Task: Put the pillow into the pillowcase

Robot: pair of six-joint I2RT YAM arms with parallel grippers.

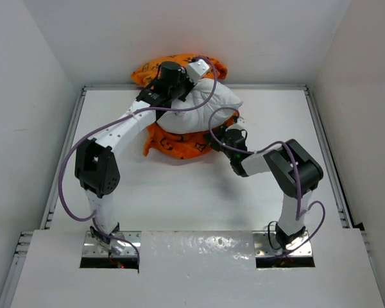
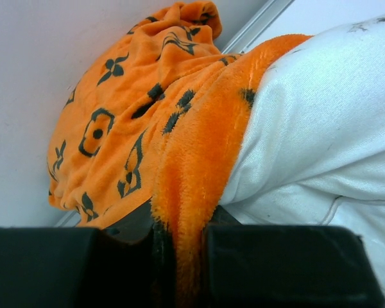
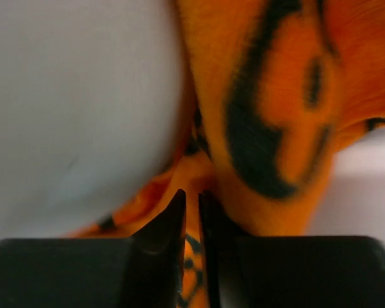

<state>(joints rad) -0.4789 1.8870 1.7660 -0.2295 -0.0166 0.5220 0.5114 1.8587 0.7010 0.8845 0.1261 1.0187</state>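
Observation:
The white pillow (image 1: 205,106) lies at the back of the table, partly inside the orange pillowcase (image 1: 176,144), which shows bunched behind it and spread under its near side. My left gripper (image 1: 179,80) is shut on the fleecy rim of the pillowcase (image 2: 192,173), right beside the pillow (image 2: 321,141). My right gripper (image 1: 226,131) is at the pillow's near right side, shut empty among the folds of the pillowcase (image 3: 269,115), with the pillow (image 3: 77,96) to its left. The pillow's far end is hidden by cloth and the left arm.
The table (image 1: 179,199) has raised rails on the left (image 1: 67,147) and right (image 1: 324,141). White walls enclose the back and sides; the pillowcase is pushed against the back wall (image 1: 179,38). Purple cables loop off both arms.

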